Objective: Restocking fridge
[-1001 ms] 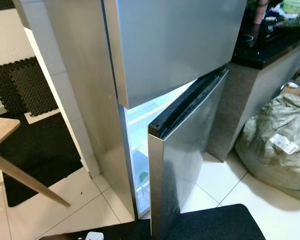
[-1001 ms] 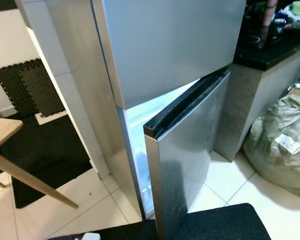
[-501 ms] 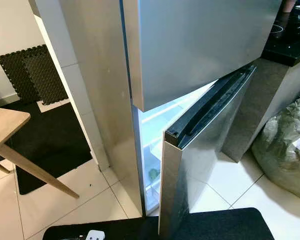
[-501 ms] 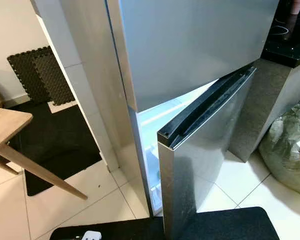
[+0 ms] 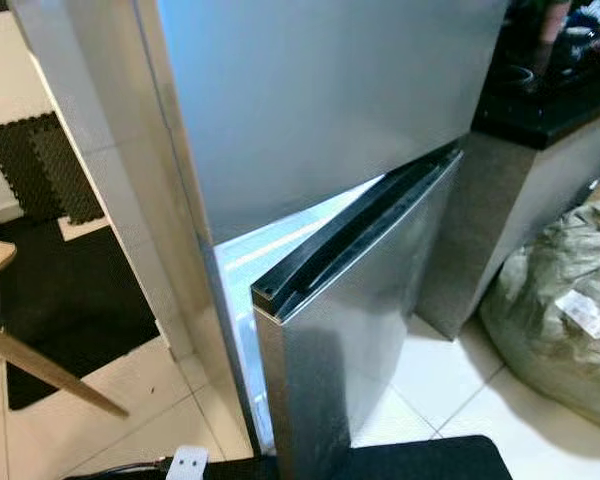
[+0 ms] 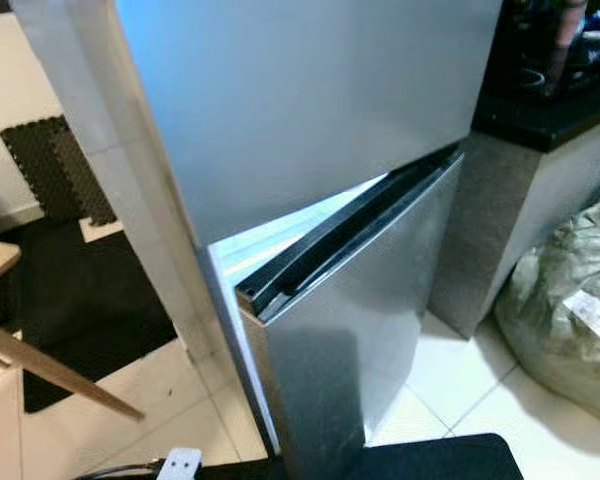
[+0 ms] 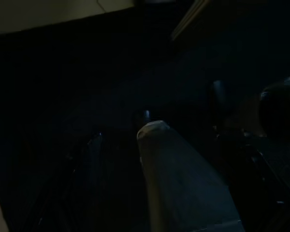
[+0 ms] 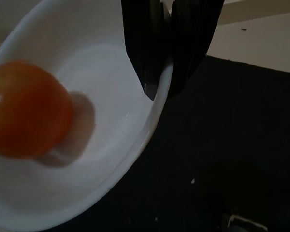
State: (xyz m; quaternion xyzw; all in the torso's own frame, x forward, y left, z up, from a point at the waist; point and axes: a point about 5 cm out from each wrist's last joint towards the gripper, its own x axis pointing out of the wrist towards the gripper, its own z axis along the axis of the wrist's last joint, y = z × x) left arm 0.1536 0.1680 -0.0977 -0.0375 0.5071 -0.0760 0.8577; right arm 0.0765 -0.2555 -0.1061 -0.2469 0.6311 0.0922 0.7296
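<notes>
While the lower fridge door [image 5: 355, 310] stands only partly ajar at frame centre, with a lit strip of interior [image 5: 242, 300] showing at its left edge, note the load: your right tool [image 8: 162, 92] is clamped on the rim of a white bowl [image 8: 106, 159], an orange fruit [image 8: 26, 108] loose inside it. Left tool: too dark to tell its state. Risks, as I judge them: the gap looks too narrow for the bowl, so pushing in could knock the rim on the door edge. A rim pinch is weak; tilt and the fruit rolls out. Open the door wider first.
</notes>
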